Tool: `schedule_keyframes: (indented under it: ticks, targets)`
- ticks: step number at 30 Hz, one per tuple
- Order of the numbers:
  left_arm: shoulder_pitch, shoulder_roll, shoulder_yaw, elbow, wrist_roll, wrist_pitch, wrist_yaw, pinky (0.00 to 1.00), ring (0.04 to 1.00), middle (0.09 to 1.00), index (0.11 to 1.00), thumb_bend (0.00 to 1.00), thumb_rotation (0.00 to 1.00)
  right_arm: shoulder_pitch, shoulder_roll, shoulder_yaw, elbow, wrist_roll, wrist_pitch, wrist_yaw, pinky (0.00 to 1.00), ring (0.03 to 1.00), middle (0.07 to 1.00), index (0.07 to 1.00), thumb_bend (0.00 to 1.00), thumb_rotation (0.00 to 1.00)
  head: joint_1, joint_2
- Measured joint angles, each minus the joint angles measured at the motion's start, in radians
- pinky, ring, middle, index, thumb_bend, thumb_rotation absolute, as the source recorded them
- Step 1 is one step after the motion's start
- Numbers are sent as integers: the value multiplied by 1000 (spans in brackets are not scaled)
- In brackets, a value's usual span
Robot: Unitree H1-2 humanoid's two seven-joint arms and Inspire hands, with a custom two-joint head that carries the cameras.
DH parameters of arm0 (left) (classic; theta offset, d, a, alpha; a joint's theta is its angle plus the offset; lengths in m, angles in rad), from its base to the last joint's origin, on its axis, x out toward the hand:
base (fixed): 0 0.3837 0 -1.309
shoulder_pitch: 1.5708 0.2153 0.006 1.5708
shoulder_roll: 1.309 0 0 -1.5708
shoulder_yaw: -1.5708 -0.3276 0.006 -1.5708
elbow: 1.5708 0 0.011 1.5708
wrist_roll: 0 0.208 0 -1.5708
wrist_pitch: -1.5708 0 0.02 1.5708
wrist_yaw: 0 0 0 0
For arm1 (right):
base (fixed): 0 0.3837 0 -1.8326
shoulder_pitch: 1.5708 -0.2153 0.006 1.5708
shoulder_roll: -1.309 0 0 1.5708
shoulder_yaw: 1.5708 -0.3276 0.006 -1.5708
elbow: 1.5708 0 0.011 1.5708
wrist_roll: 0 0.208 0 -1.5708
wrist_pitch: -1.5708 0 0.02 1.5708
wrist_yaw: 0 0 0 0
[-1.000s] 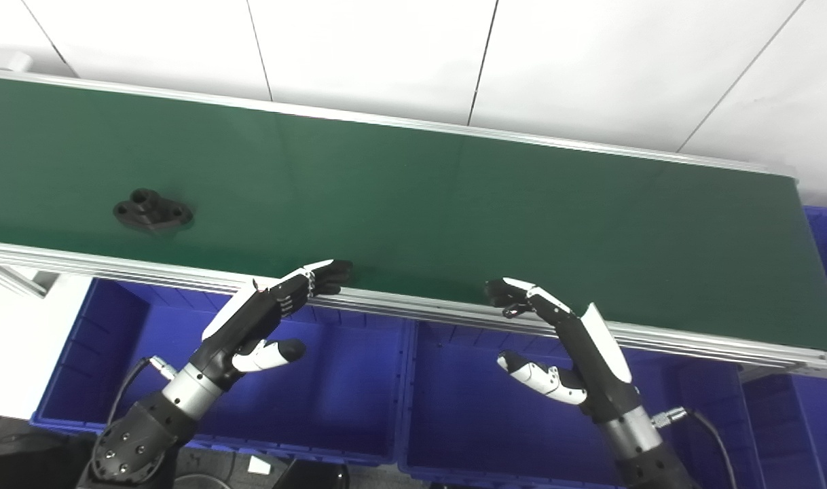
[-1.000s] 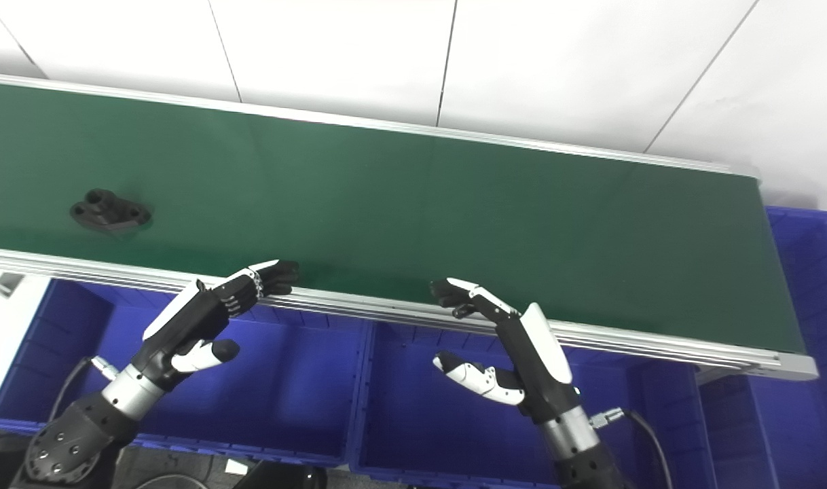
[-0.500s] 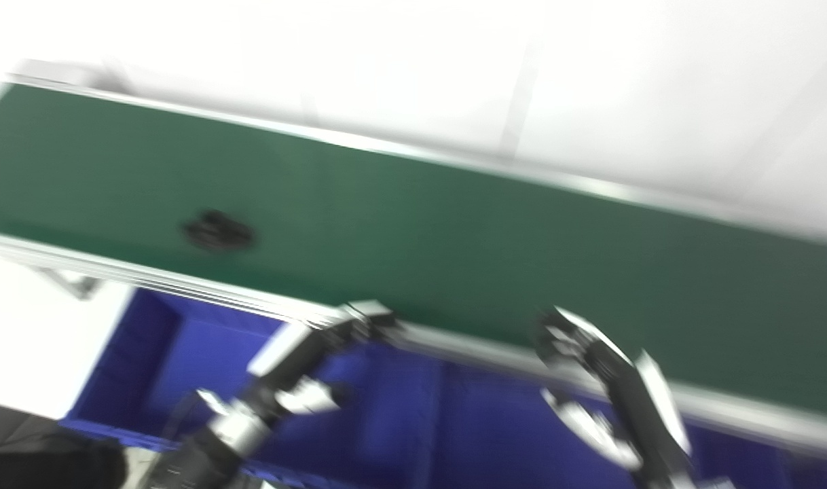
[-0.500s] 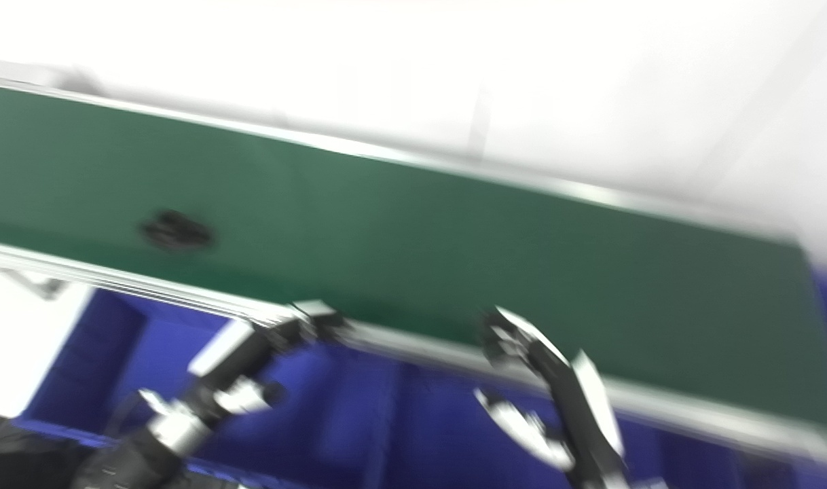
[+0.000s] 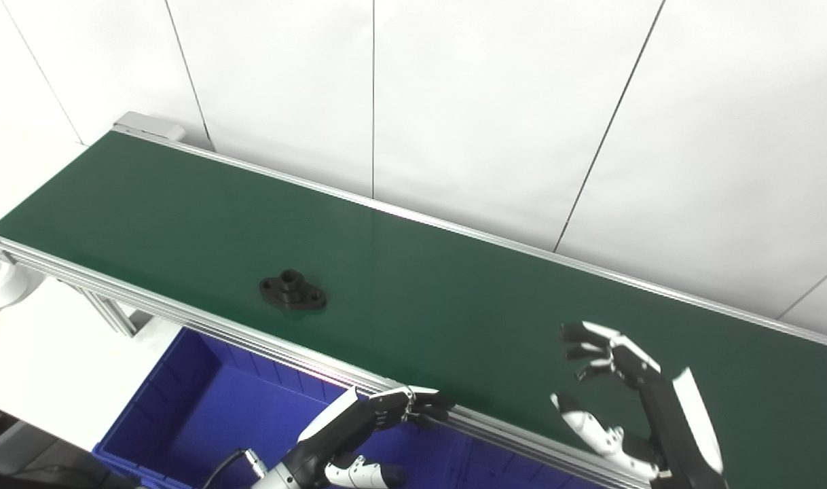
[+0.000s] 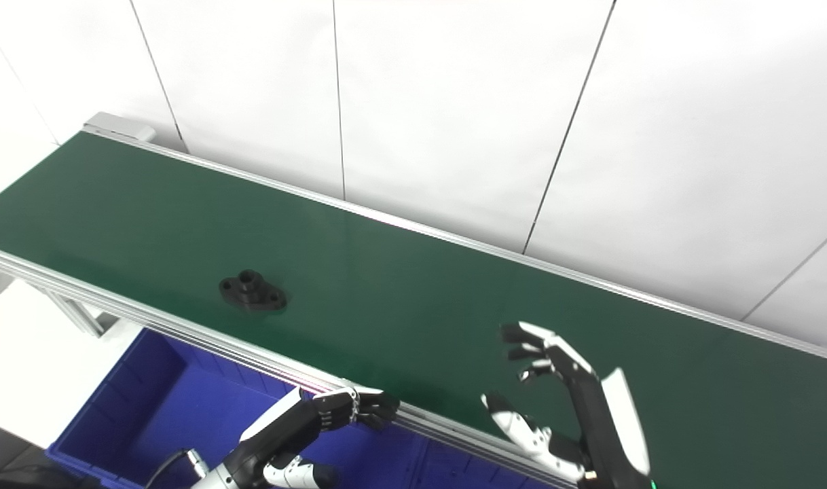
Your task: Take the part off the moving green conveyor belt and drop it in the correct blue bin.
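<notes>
You have the black part (image 5: 292, 291) lying flat on the green conveyor belt (image 5: 454, 299), near its front rail and well left of both hands. Your right hand (image 5: 624, 401) hovers over the belt, fingers spread, empty. Your left hand (image 5: 359, 435) sits open and empty above the blue bin (image 5: 182, 414), fingertips at the rail.

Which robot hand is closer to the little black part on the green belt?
Left. The left hand sits at the belt's near rail, just down-belt of the black part. The right hand hovers over the belt much farther along.
</notes>
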Motion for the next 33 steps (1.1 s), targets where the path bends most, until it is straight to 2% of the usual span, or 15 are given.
schedule_keyframes:
  ticks: [2,5,8,13,16,19,26,30,32,33]
  targets:
    - [0,3,-2,6,0,0,2,731,792,827,787,835,728,-32,9,4,-1,-33,20,12,500,637,705,722,534,215,-9,-9]
    - [0,5,-4,17,-5,0,3,722,785,820,779,813,714,-77,13,16,-3,-53,74,47,534,663,729,744,573,113,-22,-17]
    - [0,5,-3,25,-11,0,2,718,783,817,779,780,695,-129,12,35,4,-61,114,88,527,656,728,748,598,98,-32,-25]
    - [-9,4,-2,25,-20,0,2,702,774,809,770,752,673,-190,8,67,86,-106,114,104,535,659,733,769,604,212,-40,-26]
    - [-7,4,0,25,-21,0,2,699,770,806,766,757,666,-213,9,87,114,-143,115,105,538,663,739,778,603,235,-60,-20]
    - [-7,3,0,26,-21,0,2,688,762,805,763,797,679,-241,12,110,144,-158,115,119,588,706,766,797,595,249,-71,-14]
    - [3,2,6,25,-22,0,2,674,755,798,758,780,679,-294,41,157,237,-197,115,121,602,710,768,808,613,325,-107,14]
    - [18,2,12,22,-41,0,-4,693,771,807,765,774,689,-314,55,179,261,-208,115,123,601,707,763,814,620,372,-159,47]
    - [25,5,14,18,-42,0,-6,697,774,815,771,776,706,-330,60,192,272,-225,115,123,602,706,762,814,627,388,-163,51]
    - [27,7,14,15,-41,0,-6,698,775,817,773,777,711,-341,63,199,280,-232,115,123,603,706,762,814,629,392,-190,63]
